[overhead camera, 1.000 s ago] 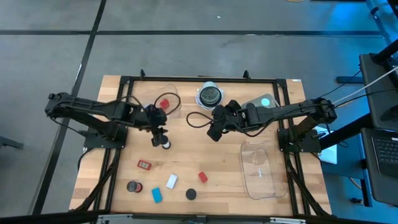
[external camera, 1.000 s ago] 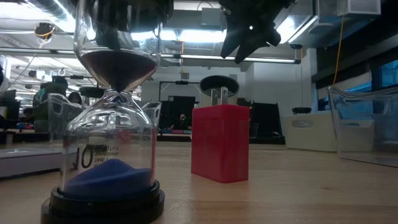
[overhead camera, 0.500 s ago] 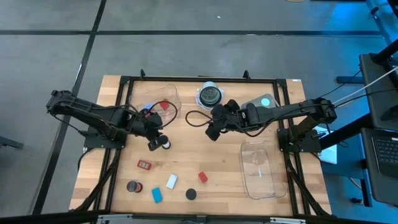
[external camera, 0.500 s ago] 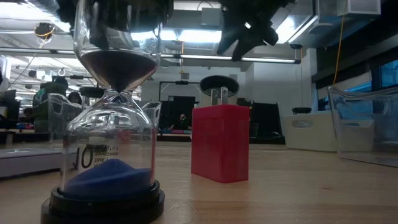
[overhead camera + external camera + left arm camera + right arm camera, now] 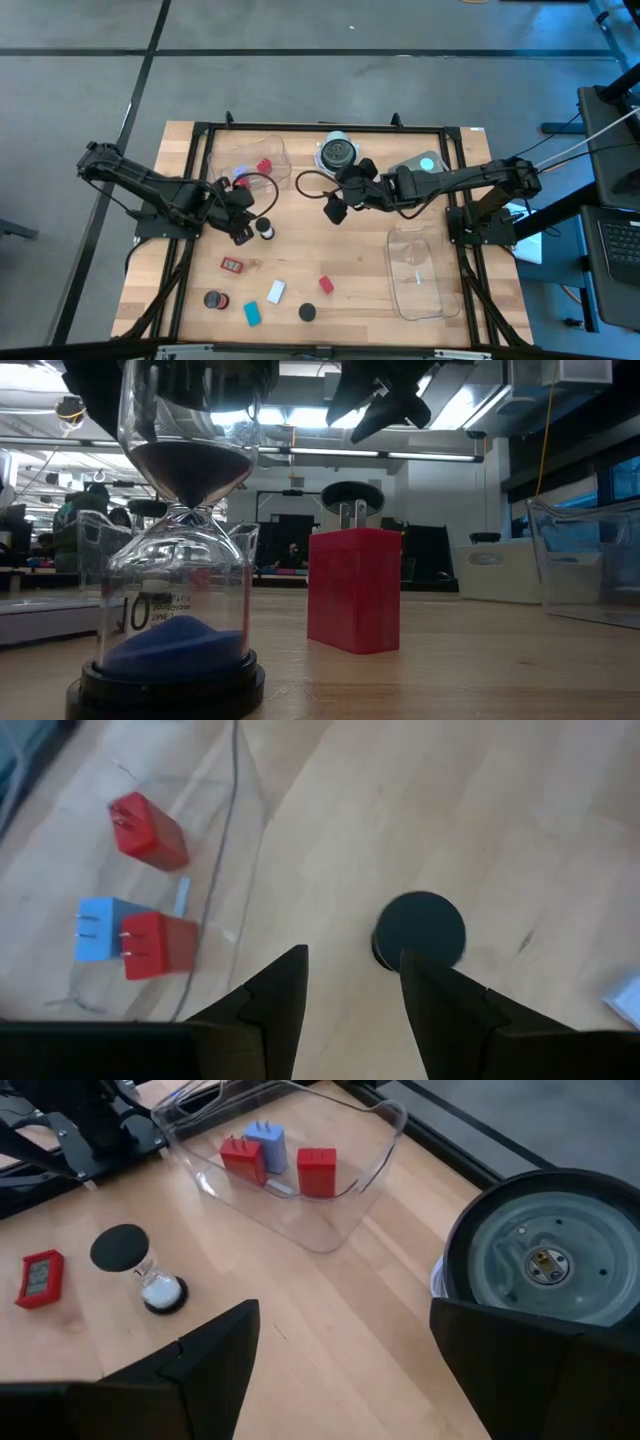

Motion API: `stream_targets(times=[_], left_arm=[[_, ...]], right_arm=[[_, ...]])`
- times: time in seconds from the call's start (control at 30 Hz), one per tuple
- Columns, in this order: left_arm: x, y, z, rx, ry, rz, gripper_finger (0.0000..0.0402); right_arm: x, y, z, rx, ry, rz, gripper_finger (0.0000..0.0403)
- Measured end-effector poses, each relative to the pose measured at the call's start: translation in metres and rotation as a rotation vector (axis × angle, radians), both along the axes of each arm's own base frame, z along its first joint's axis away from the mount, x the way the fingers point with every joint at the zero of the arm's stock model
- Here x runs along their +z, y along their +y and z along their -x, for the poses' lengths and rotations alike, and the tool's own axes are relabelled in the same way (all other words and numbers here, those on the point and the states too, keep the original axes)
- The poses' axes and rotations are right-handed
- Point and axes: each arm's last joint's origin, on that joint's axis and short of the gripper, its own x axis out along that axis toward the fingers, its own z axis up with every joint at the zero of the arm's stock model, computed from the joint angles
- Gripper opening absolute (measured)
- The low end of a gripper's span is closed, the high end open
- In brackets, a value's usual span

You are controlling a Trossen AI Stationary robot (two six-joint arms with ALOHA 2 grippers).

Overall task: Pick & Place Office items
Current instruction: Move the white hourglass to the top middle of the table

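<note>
One small hourglass with black caps and white sand (image 5: 265, 229) sat left of the bench's middle, just beside the left gripper (image 5: 240, 232), whose fingers were parted with nothing between them. Judging by this, the pick was in hand: next, the jaws needed to straddle the hourglass and close, then lift it over the wall of the clear plastic tray (image 5: 278, 150) at the far edge, where three red and blue plug blocks (image 5: 150, 830) lay. That wall stood closest in the way. The right gripper (image 5: 335, 210) waited mid-bench, spread wide and empty, near a round white-rimmed dark object (image 5: 338, 153).
</note>
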Motion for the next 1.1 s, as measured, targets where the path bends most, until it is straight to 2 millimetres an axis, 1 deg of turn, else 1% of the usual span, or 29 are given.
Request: stream_targets(times=[0.07, 0.13, 0.27, 0.43, 0.6, 0.73, 1.0, 1.1], left_arm=[[0.0, -0.001, 0.0, -0.026, 0.011, -0.002, 0.0163], [-0.001, -0.002, 0.0, -0.073, 0.043, 0.041, 0.0173], [-0.006, -0.004, -0.004, -0.138, 0.105, 0.094, 0.0201], [-0.02, -0.01, -0.021, -0.221, 0.165, 0.038, 0.0239], [-0.037, -0.014, -0.034, -0.229, 0.25, 0.004, 0.0265], [-0.044, -0.016, -0.037, -0.256, 0.294, 0.017, 0.0275], [-0.043, -0.013, -0.036, -0.295, 0.31, -0.071, 0.0277], [-0.043, -0.013, -0.036, -0.299, 0.311, -0.074, 0.0277]], right_arm=[[0.0, 0.0, 0.0, 0.001, 0.001, 0.001, 0.0297], [0.0, 0.0, 0.0, 0.007, 0.005, 0.008, 0.0297], [0.0, 0.0, 0.0, 0.031, 0.022, 0.035, 0.0297], [0.0, 0.0, 0.0, 0.034, 0.025, 0.038, 0.0297], [0.0, 0.0, 0.0, 0.052, 0.027, 0.021, 0.0297], [-0.001, -0.002, -0.001, 0.075, 0.031, -0.007, 0.0297], [-0.002, -0.006, -0.001, 0.087, 0.04, -0.033, 0.0297], [-0.002, -0.006, 0.0, 0.083, 0.051, -0.037, 0.0297]])
